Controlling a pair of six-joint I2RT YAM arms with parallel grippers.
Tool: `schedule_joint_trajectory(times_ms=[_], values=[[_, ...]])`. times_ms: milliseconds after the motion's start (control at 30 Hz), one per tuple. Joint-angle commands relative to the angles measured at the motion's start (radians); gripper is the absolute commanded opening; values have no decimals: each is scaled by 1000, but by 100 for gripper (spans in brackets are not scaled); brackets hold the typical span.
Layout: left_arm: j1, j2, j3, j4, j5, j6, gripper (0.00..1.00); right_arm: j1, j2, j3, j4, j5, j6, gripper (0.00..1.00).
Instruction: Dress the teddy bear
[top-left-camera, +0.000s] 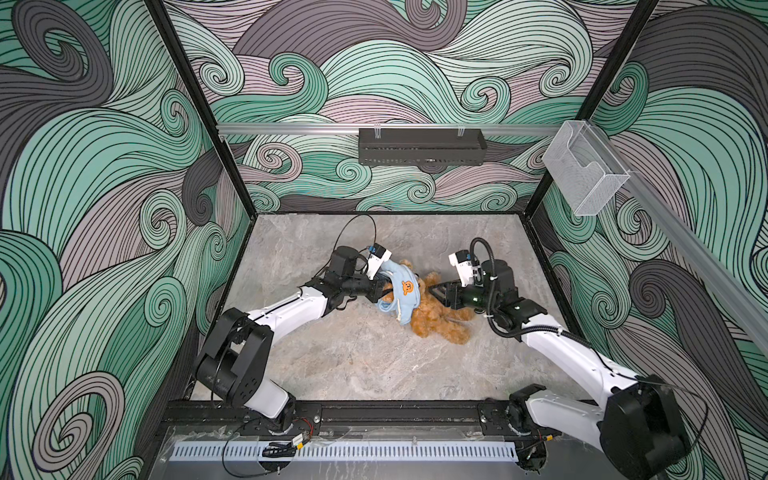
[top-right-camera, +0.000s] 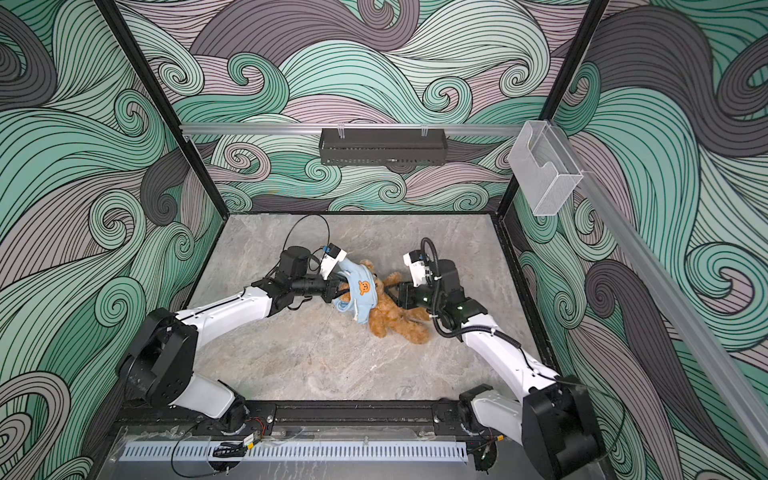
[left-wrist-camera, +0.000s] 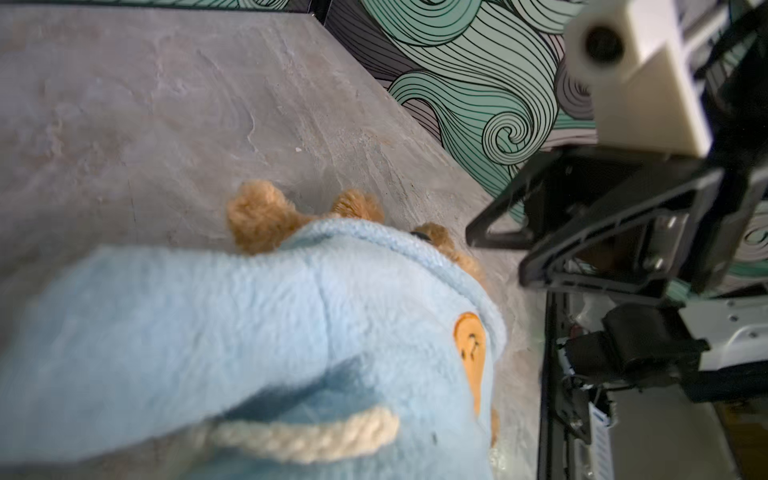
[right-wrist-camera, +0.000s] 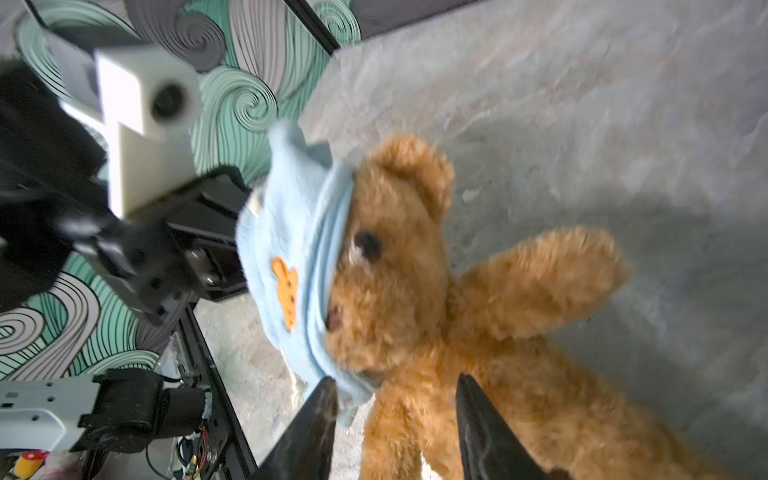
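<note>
Bear (top-left-camera: 440, 316), plush, golden-brown: lies on the table (top-left-camera: 353, 353), a little toward the right edge from its middle, head toward the left arm, legs trailing toward the near right corner; face and one arm show plainly in the right wrist view (right-wrist-camera: 415, 291). Hoodie (top-left-camera: 401, 291), light blue, orange bear patch, cream cord: hangs over the crown of the head, its ribbed hem across the brow at eye level, ears poking out beyond it in the left wrist view (left-wrist-camera: 249, 332); not over the arms or body, so the dressing looks to be at an early step. Left claw (top-left-camera: 380, 289): pressed together, tips buried in the hoodie's fabric on the side away from the face, apparently pinching it; judged to hold the opening up and stretched so the head can pass through. Right claw (right-wrist-camera: 395, 378): jaws spread, gripping nothing, one tip just beside the hoodie's hem, the other at the bear's chest, shoulder between them; probably placed there either to steady the bear against the left arm's pull or to take the hem. Risk: the light bear may slide along the table rather than enter the hoodie.
</note>
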Motion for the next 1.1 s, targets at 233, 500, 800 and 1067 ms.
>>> schedule_joint_trajectory(times_ms=[233, 500, 800, 1067], values=[[-16, -72, -4, 149, -81, 416, 0, -4, 129, 287, -103, -158, 169, 42], [-33, -107, 35, 60, -103, 509, 0, 106, 242, 478, -329, 10, 25, 33], [-42, -110, 38, 36, -96, 526, 0, 157, 339, 566, -402, 109, -33, 24], [-50, -109, 40, 16, -95, 553, 0, 163, 380, 590, -398, 162, -22, 11]])
